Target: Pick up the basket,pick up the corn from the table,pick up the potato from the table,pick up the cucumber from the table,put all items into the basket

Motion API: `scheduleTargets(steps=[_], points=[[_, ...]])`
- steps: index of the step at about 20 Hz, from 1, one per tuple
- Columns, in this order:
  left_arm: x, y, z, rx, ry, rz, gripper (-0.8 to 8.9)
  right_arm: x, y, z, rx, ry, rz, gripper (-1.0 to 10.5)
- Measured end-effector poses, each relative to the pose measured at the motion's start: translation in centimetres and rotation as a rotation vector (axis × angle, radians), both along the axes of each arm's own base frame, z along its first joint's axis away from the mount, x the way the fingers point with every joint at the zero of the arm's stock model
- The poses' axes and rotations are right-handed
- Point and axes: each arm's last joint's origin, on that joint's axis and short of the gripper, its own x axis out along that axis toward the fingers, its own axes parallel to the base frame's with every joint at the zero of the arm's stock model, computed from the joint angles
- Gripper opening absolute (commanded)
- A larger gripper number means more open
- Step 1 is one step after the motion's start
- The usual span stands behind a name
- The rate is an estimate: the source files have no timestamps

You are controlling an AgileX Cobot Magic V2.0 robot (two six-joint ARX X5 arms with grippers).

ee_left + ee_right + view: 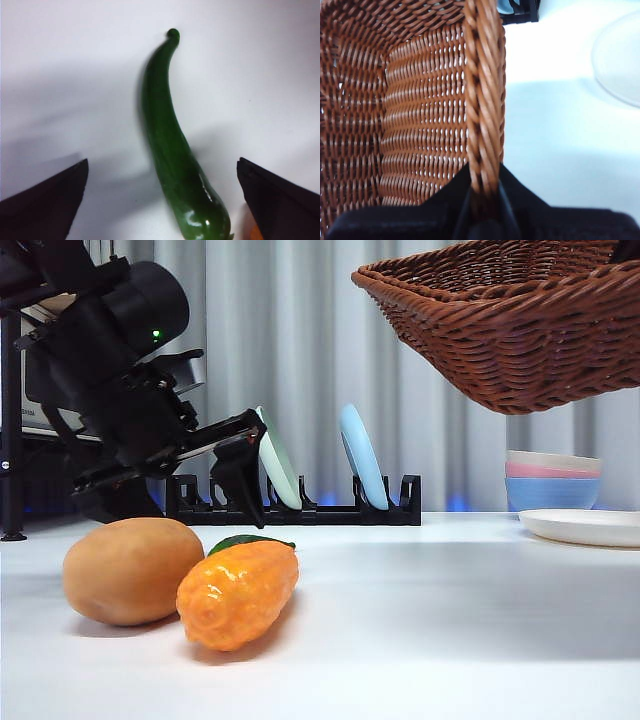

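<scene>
Front view: basket (520, 330) hung tilted in the air, upper right; potato (132, 570) and corn (238, 594) lay touching on the bench (450, 640), a green tip, probably the cucumber (248, 540), just behind them. Left wrist view: left gripper (160, 195), jaws wide apart, straddled the cucumber. Right wrist view: right gripper (482, 210), jaws clamped on the basket's braided rim.

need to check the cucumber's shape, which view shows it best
The left wrist view: the cucumber lies almost whole between the open left gripper. The front view shows only a green tip behind the corn. The right wrist view shows none.
</scene>
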Motion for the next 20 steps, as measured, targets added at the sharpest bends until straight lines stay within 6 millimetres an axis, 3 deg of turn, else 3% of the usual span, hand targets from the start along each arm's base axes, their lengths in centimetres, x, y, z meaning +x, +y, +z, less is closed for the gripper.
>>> scheduleTargets(steps=[10,13,14,20], points=[[0.4,-1.6,-0.9,0.019,0.023,-0.034,4.14,-0.2,0.0,-0.3,0.014,0.048,-0.014,-0.1],[0.3,-1.7,-1.1,0.035,0.036,-0.038,0.55,-0.3,0.0,-0.4,0.013,0.061,-0.014,-0.1],[0.3,-1.7,-1.2,0.041,0.038,-0.045,-0.11,-0.3,0.0,-0.4,0.013,0.061,-0.014,-0.1],[0.1,-1.6,-1.3,0.072,0.051,-0.073,-0.09,-0.3,0.0,-0.4,0.013,0.061,-0.014,-0.1]])
